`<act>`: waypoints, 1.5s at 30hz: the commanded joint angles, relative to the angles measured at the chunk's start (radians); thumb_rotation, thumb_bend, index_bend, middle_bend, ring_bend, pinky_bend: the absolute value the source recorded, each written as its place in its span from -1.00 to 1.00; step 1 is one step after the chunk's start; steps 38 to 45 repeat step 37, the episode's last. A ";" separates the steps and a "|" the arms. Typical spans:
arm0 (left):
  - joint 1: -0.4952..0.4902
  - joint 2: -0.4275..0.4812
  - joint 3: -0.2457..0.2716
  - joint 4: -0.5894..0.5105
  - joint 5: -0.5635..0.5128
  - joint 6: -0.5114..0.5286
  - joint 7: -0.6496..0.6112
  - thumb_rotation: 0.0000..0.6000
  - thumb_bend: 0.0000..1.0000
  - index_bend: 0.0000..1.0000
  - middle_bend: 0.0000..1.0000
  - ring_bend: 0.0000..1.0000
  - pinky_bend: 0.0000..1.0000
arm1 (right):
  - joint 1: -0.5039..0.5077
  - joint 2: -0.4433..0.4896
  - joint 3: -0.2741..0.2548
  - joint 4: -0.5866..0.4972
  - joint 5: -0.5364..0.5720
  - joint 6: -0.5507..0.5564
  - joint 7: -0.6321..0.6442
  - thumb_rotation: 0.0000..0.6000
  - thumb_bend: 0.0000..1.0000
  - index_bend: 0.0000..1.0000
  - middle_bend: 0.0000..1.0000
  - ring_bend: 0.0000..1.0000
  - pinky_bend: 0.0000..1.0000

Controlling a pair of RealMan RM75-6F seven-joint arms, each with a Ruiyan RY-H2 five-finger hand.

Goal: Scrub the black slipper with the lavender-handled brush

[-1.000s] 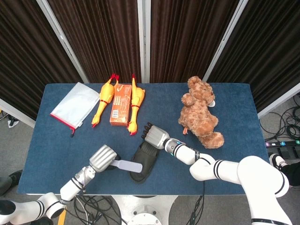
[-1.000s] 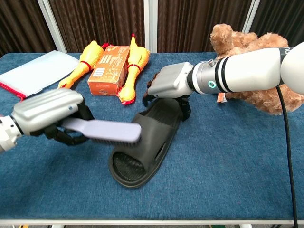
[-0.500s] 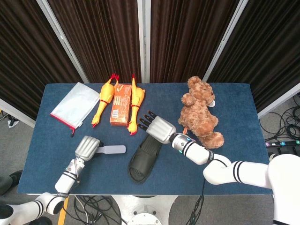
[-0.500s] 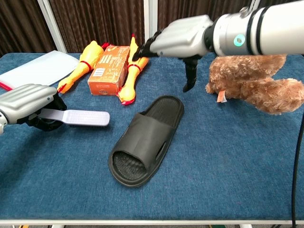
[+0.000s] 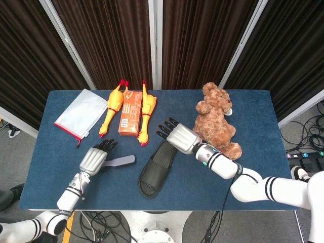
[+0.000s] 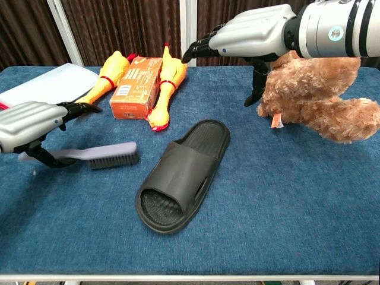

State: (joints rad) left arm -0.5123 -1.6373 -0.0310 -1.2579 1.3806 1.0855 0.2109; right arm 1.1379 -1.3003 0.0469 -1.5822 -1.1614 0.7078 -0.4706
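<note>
The black slipper (image 5: 157, 169) (image 6: 181, 178) lies flat on the blue table, toe toward the front edge, with nothing touching it. Left of it, the lavender-handled brush (image 5: 120, 161) (image 6: 98, 155) rests bristles-down on the cloth. My left hand (image 5: 94, 159) (image 6: 31, 120) hovers over the handle end with its fingers stretched out and apart; the thumb sits beside the handle without gripping it. My right hand (image 5: 180, 137) (image 6: 256, 34) is raised above the table behind the slipper's heel, open, fingers spread, holding nothing.
A brown teddy bear (image 5: 216, 121) (image 6: 320, 89) sits right of the slipper, close under my right hand. Two yellow rubber chickens (image 5: 146, 109) flank an orange box (image 5: 130, 119) at the back. A clear zip pouch (image 5: 81, 112) lies at the back left.
My left hand drew the brush left off the slipper, laid it on the table and spread its fingers. My right hand let go of the slipper's heel and rose toward the bear.
</note>
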 commanded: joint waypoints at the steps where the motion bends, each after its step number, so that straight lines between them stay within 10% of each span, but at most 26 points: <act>1: 0.003 0.077 -0.003 -0.110 -0.032 -0.022 0.060 1.00 -0.47 -0.79 -0.70 -0.81 -0.40 | -0.019 0.013 0.001 -0.012 -0.021 0.020 0.024 1.00 -0.94 -1.00 -1.00 -1.00 -1.00; 15: 0.167 0.394 -0.024 -0.307 -0.068 0.191 -0.105 1.00 -0.58 -0.74 -0.69 -0.81 -0.44 | -0.338 0.282 -0.020 -0.178 -0.183 0.439 0.180 1.00 -0.87 -0.76 -0.79 -1.00 -0.92; 23: 0.314 0.435 -0.013 -0.311 -0.100 0.381 -0.083 1.00 -0.59 -0.72 -0.68 -0.81 -0.57 | -0.591 0.402 -0.122 -0.216 -0.181 0.597 0.261 1.00 -0.87 -0.99 -0.94 -1.00 -1.00; 35: 0.445 0.416 0.052 -0.415 0.010 0.562 0.061 1.00 -0.59 -0.72 -0.68 -0.81 -0.63 | -0.891 0.262 -0.169 -0.075 -0.246 0.838 0.398 1.00 -0.87 -1.00 -1.00 -1.00 -1.00; 45: 0.451 0.419 0.056 -0.431 0.015 0.558 0.065 1.00 -0.59 -0.72 -0.68 -0.81 -0.64 | -0.913 0.241 -0.159 -0.050 -0.256 0.862 0.401 1.00 -0.87 -1.00 -1.00 -1.00 -1.00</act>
